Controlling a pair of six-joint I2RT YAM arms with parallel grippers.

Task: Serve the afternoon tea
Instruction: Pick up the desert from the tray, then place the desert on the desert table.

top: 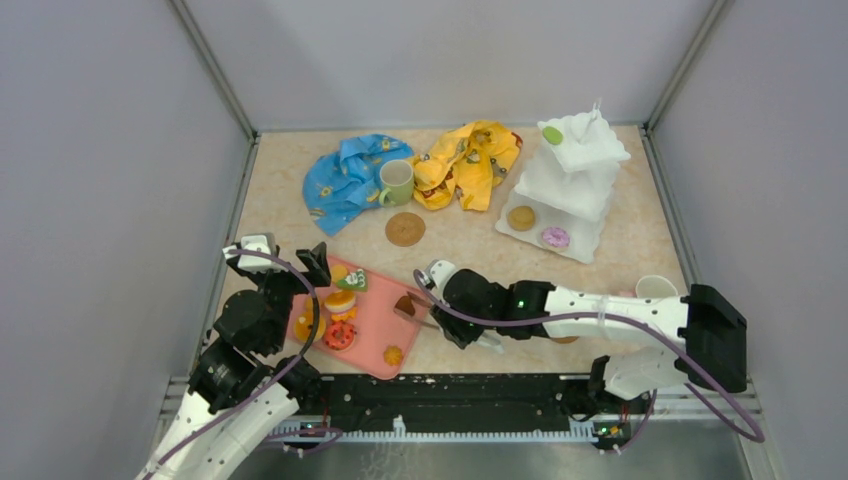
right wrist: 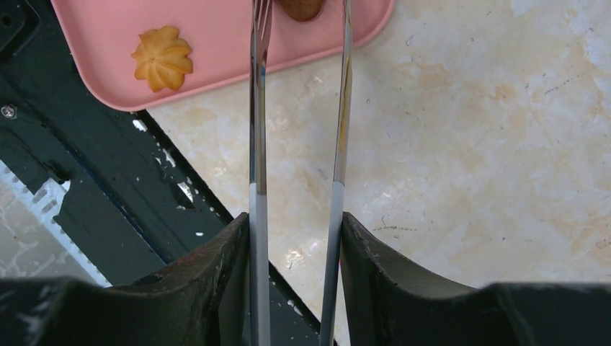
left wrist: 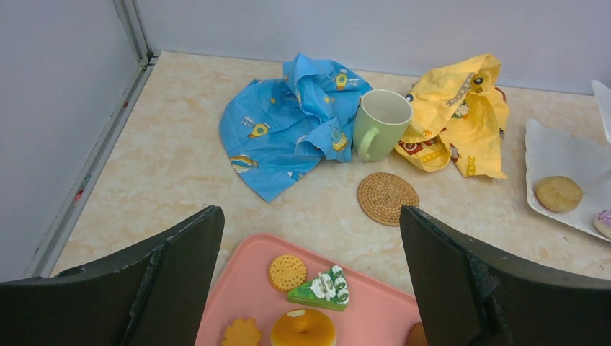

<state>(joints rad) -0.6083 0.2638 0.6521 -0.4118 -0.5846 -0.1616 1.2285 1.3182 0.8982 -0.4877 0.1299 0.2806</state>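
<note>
Right gripper: my fingers are partly closed on metal tongs, pressing their two arms; the tong tips sit either side of a brown pastry at the pink tray's right edge.
Left gripper: spread wide, holding nothing, above the tray's left end.
Risk: the thin tips give little hold, I judge, so the pastry could slip out on lifting and roll off the tray; a harder squeeze may twist the tongs between my fingers.
Tray holds: flower cookie, round cookie, green wedge, orange bun.
Stand: beyond the tray, to its right; tan pastry and pink donut on the bottom tier, green piece on top.
Green mug: beyond the tray, looks empty.
</note>
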